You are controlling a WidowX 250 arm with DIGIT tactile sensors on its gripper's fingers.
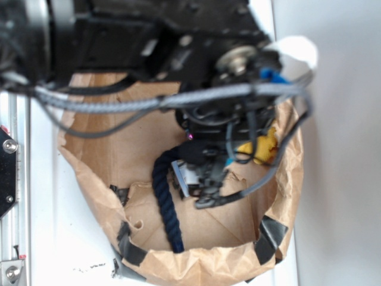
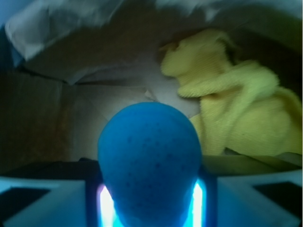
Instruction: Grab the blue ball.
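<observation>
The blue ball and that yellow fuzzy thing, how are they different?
The blue ball is round and smooth with tiny dimples; the yellow cloth thing is floppy, lumpy and fuzzy. The ball sits right up close between the pincer fingers, with light glowing at both its sides, while the yellow thing lies loose farther back, untouched. The ball is one solid blue; the other is all yellow. Both are inside the brown paper bag.

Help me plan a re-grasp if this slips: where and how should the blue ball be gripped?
Grip the blue ball across its widest middle, one of the fingers on each side. It is round, so no side matters; coming from above avoids the yellow cloth.
</observation>
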